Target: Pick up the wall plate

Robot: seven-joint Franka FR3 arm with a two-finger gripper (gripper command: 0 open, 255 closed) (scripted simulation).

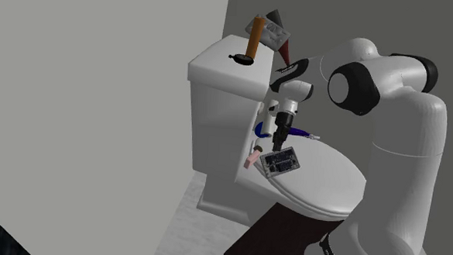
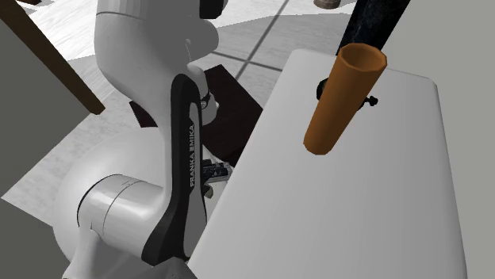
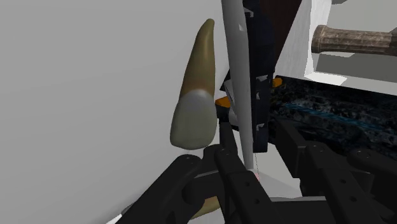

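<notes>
- Your gripper (image 1: 279, 143) pointed down over the rear of the white toilet lid (image 1: 333, 183), close to the tank (image 1: 218, 107).
- Its fingers (image 3: 232, 172) were drawn narrow, clasping the wall plate (image 1: 284, 160) between them.
- In the wrist view you had the plate edge-on, a thin grey slab with a dark back, running straight out from between the fingers.
- From the shoulder view the plate hung just under the fingertips, tilted, its grey face with dark markings turned toward the camera.
- You could not tell whether its lower edge touched the lid.
- A small pink object (image 1: 252, 158) sat just beside the plate, on the shoulder view's left.
- Something blue (image 1: 262, 132) lay behind the gripper against the tank.
- On the tank top an orange-brown tube (image 1: 253, 38) stood leaning, with a small black piece (image 1: 241, 60) at its foot.
- In the wrist view a tapered brown and grey object (image 3: 194, 95) lay beside the plate, near it.
- Your white arm (image 1: 402, 152) arched over from the dark stand (image 1: 283, 235) at the shoulder view's lower right.
</notes>
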